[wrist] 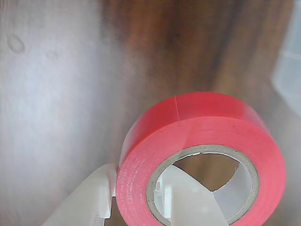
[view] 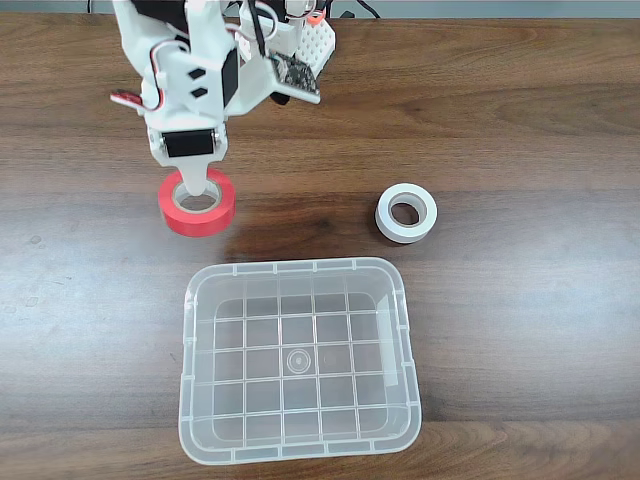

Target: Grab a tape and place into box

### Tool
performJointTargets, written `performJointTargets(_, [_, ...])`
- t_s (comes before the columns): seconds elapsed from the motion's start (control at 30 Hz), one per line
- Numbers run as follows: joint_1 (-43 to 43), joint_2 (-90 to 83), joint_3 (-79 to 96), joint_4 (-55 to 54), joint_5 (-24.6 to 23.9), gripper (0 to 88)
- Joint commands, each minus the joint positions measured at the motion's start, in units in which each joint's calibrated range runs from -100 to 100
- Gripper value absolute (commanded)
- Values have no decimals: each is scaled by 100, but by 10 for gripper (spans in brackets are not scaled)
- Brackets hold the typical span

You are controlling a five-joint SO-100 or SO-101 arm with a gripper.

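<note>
the gripper (wrist: 141,200) straddles the wall of the tape (wrist: 202,155) — one finger (wrist: 188,197) inside the grey core, the other outside against the red side, so the roll's wall is pinched between them; jaws nearly closed on it. in the fixed view the tape (view: 197,207) is held clear of the worktop (view: 520,120), left of the white roll (view: 406,213) and just above the box (view: 300,360), w/ its open top facing up — an easy drop. lift already under way, i judge.

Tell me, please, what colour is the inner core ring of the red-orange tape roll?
Grey-beige cardboard core of the red-orange tape roll, clearest in the wrist view.
</note>
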Motion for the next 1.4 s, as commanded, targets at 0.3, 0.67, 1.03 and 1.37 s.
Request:
performJointTargets(0.3, [-1134,-1078,-2763,9,-632,12])
performJointTargets(0.67, [-1332,1681,-5102,-102,-774,12])
performJointTargets(1.03, [-1419,3877,-5908,-17,-969,13])
performJointTargets(1.37, [-1902,4360,-5908,-102,-1012,21])
